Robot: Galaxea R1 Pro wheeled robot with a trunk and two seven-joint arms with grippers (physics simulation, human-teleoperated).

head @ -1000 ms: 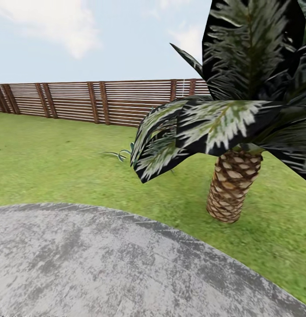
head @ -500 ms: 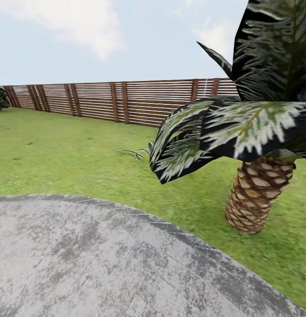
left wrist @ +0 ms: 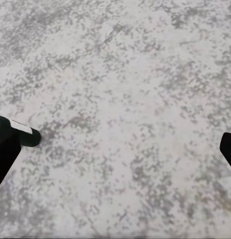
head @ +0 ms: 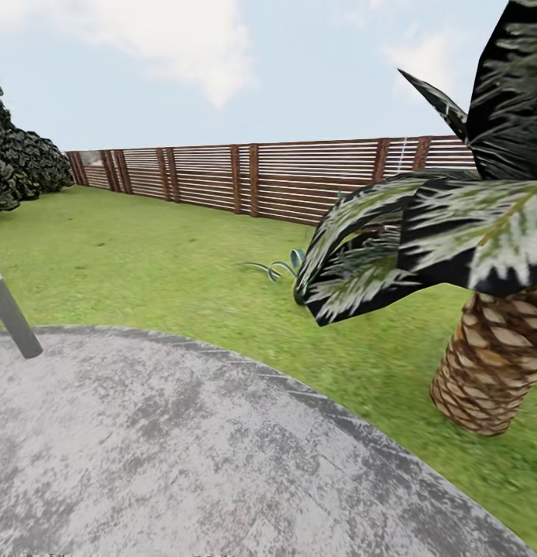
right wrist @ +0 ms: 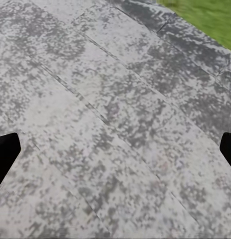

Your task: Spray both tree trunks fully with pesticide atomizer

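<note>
Since the earlier frames our head camera has swung leftward: the palm (head: pixel 493 363) has slid toward the right edge of the view, and a dark shrub (head: pixel 21 166) and a grey post (head: pixel 11 317) have come into sight at the left; we read this as camera motion, not motion of the things. We now look across a curved apron of mottled grey paving (head: pixel 183 449) onto the lawn (head: pixel 145 263) of the garden, which a brown slatted fence (head: pixel 253 179) closes off at the back. The palm stands on the grass just beyond the paving's edge, its woven tan trunk upright and its dark, white-streaked fronds (head: pixel 392 247) drooping low over the lawn, hiding part of the fence and the ground behind them. A small pale-leaved plant (head: pixel 280 269) sits on the grass beside the frond tips. The post leans at the paving's left edge. In the left wrist view we see the left gripper (left wrist: pixel 115 144) spread wide over paving, its dark fingers (left wrist: pixel 6 144) at opposite edges of the picture, holding nothing, with a dark, white-labelled bottle beside the left finger. In the right wrist view the right gripper (right wrist: pixel 115 149) is likewise spread wide and empty over paving slabs, with a strip of grass (right wrist: pixel 210 17) in one corner. We cannot place the atomizer or the two trees from these views.
</note>
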